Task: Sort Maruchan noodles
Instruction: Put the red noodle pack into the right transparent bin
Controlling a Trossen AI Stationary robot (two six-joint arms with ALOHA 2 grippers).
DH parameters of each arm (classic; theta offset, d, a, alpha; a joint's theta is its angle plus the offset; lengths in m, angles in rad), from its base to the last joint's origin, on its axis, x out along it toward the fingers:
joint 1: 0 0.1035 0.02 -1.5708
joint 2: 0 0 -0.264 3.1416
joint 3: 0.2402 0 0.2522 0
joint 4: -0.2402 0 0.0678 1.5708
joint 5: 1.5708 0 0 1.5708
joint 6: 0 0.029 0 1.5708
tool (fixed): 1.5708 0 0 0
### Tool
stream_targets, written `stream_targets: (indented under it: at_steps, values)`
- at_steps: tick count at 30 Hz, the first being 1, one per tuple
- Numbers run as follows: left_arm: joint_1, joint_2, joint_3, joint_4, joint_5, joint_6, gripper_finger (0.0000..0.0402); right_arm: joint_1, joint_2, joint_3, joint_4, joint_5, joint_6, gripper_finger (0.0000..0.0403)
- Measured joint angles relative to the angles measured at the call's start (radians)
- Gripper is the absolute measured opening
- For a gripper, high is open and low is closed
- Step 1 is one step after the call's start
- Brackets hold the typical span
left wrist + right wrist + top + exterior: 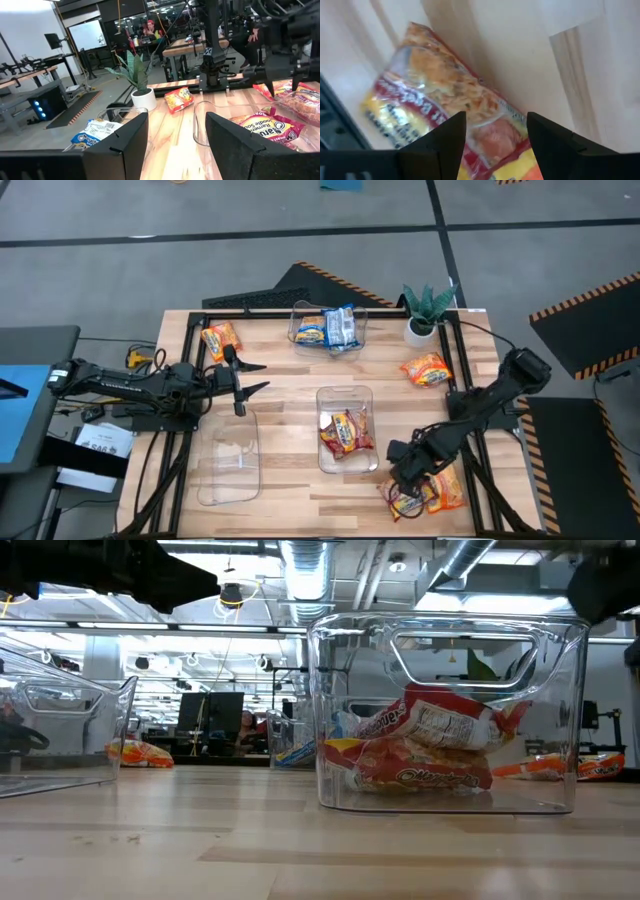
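Note:
Two Maruchan packets lie flat at the table's near right corner, a red-brown one (pixel 408 502) and an orange one (pixel 447 488). My right gripper (pixel 400 477) is open just above the red-brown packet (pixel 445 100), fingers pointing down, touching nothing. More orange packets lie at the far left (pixel 220 338) and far right (pixel 427 368). Blue packets (pixel 335 328) lie in the far clear bin, red-brown ones (pixel 345 430) in the middle bin (pixel 450 720). My left gripper (pixel 248 380) is open and empty at the table's left, pointing right (pixel 175 145).
An empty clear bin (pixel 228 455) stands at the near left, under and beside my left gripper. A potted plant (pixel 425 312) stands at the far right. Black frame rails (pixel 470 380) run along the table's edges. Bare wood lies between the bins.

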Motion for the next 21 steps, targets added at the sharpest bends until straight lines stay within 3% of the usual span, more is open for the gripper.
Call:
stream_targets:
  at_steps: [14,18,21]
  values:
    - [0.000,0.000,0.000,-0.003,0.000,0.001,0.0187,-0.021,0.128,0.001,-0.010,-0.070,-0.096,0.0228]
    - [0.000,0.000,0.000,-0.006,0.000,0.001,0.0187,-0.021,0.168,-0.003,-0.013,-0.058,-0.123,0.0180]
    - [0.000,0.000,0.000,-0.006,0.000,0.001,0.0187,-0.023,0.192,0.002,-0.010,-0.056,-0.156,0.0111]
